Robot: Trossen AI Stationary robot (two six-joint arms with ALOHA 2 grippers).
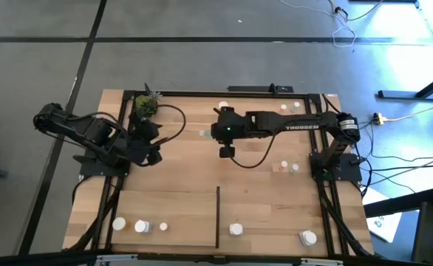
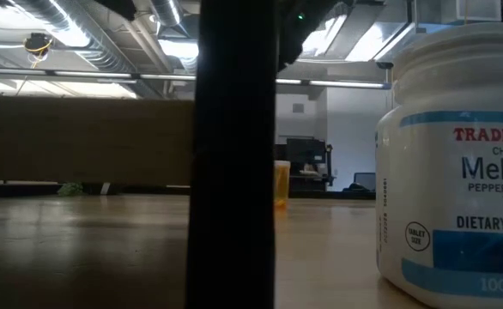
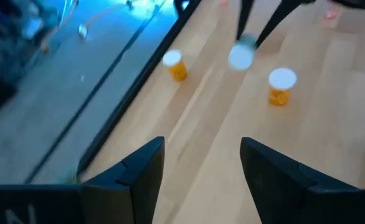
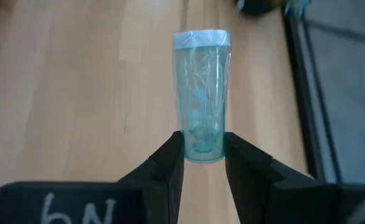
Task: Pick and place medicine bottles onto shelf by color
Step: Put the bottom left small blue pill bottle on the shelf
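My right gripper [image 1: 209,134] reaches over the middle of the light-wood shelf board [image 1: 172,199] and is shut on a clear teal bottle [image 4: 201,93] with a pale cap. My left gripper [image 3: 201,168] is open and empty at the board's far left [image 1: 154,148], beside the potted plant. White-capped bottles stand upright on their bases: several along the near edge [image 1: 141,226], some by the far rail [image 1: 283,108], some at the right [image 1: 284,163]. Two orange ones [image 3: 280,85] show in the left wrist view. The black divider strip [image 1: 217,216] lies at the near middle. My right gripper pinches the teal bottle's bottom end [image 4: 202,148] between its two fingers [image 4: 170,158]. The fingers come slanting down from the table's right. The bottle sticks out beyond the fingertips in line with them, its cap end [image 4: 201,39] away from the gripper and toward the table's left.
A small green potted plant [image 1: 146,106] stands at the far left corner, close to my left gripper. A large white bottle [image 2: 457,163] fills the right of the low view, and a dark upright bar [image 2: 234,154] blocks its middle. Black rails edge the board.
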